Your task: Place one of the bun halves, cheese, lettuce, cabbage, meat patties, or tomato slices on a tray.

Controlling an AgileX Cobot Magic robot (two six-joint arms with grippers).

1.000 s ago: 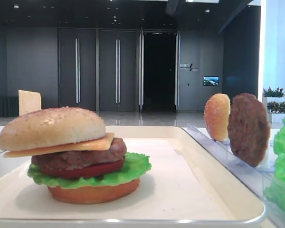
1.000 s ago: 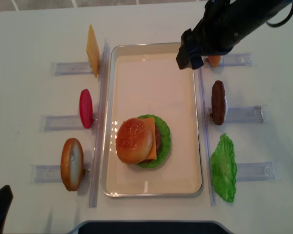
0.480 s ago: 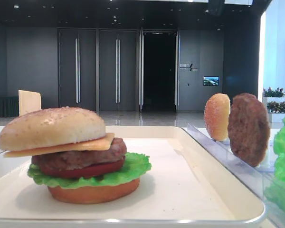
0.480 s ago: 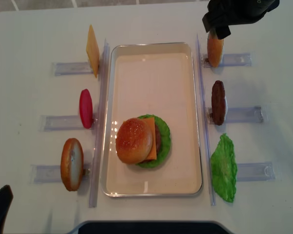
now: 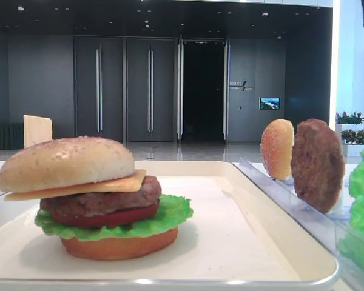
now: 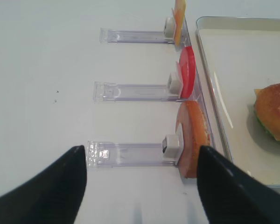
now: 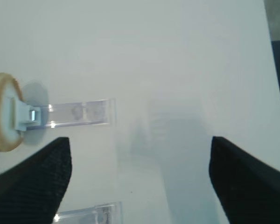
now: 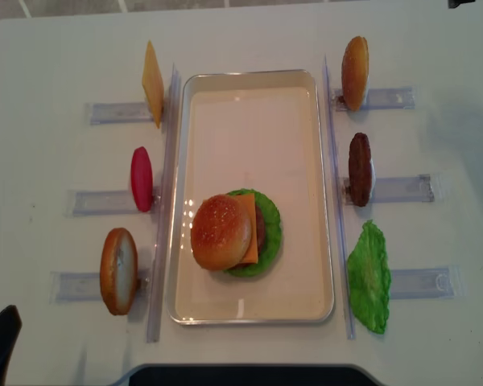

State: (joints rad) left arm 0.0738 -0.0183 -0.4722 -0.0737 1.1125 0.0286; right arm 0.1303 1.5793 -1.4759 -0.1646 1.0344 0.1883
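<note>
From my overhead view, the left racks (image 8: 105, 201) on the tabletop (image 8: 56, 64) hold cheese (image 8: 152, 84), a tomato slice (image 8: 142, 178) and a bun (image 8: 118, 270), all upright. The left hand (image 6: 140, 186) hangs over that bun's rack, empty; I read it as wide open. A built burger (image 8: 235, 233) sits on the tray (image 8: 249, 104). On the right stand a bun half (image 8: 354, 62), patty (image 8: 359, 169) and lettuce (image 8: 369, 277). The right hand (image 7: 140, 182), spread wide and empty, hovers off the tray, the bun half to its left.

White table (image 8: 48, 48) w/ tray (image 8: 249, 310), holder racks (image 8: 402, 190)
</note>
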